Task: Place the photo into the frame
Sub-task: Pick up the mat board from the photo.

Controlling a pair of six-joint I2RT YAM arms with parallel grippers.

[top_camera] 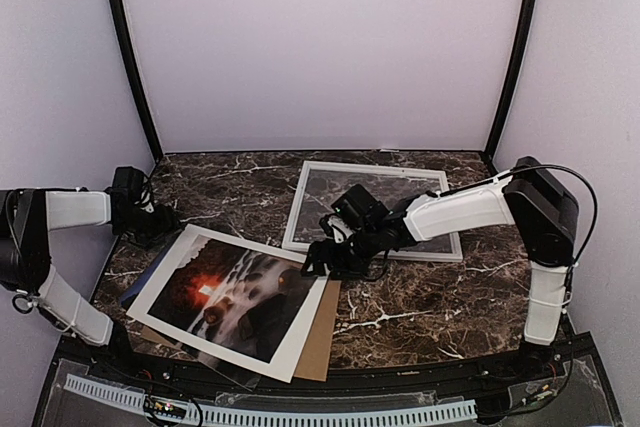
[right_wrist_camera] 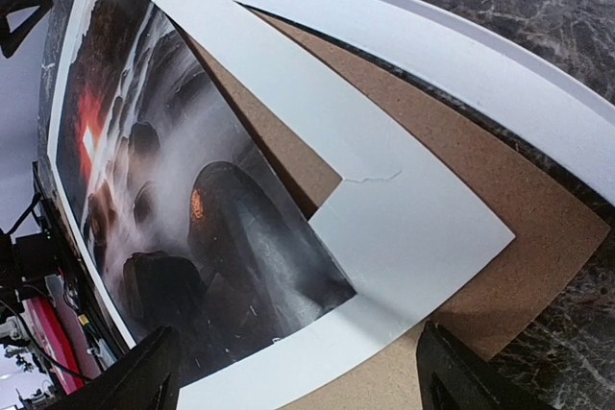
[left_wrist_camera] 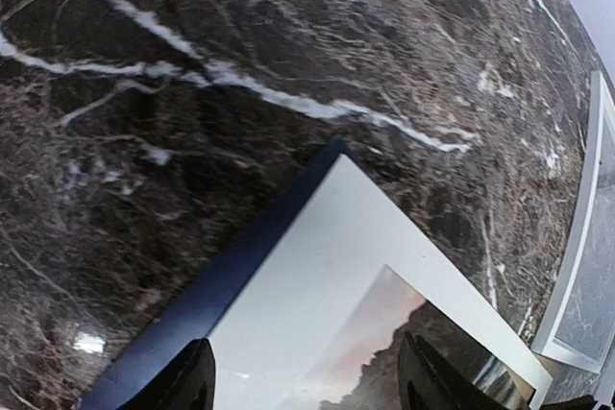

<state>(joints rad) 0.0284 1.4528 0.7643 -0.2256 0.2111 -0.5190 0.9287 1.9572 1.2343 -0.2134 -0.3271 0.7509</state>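
Right claw [top_camera: 318, 263]: jaws spread wide and gripping nothing, poised low over the far right corner of the white mat [right_wrist_camera: 413, 228].
Left claw [left_wrist_camera: 306, 367]: likewise agape and empty, hanging above the white mat's far left corner.
Photo [top_camera: 232, 299]: at the front left of the table [top_camera: 440, 297], showing through the white mat's window and sitting askew in it. Whether it lies over or under that border I cannot tell.
Beneath it: a brown cardboard sheet [top_camera: 320, 339] pokes out on the right and a dark blue sheet [left_wrist_camera: 207, 290] shows at the left edge.
Frame [top_camera: 372, 166]: flat on the table behind the stack, just beside the cardboard, with nothing in it and marble showing through its centre.
Done: as I judge it, nothing yet, since the print lies wholly outside the rails.
Left: free the print from the stack, carry it back and to the right, and lay it square inside the rails.
Surface: dark marble-look top with white veins, faintly glossy.
Room: plain pale lilac walls on three sides, with black poles [top_camera: 128, 57] up the back corners.
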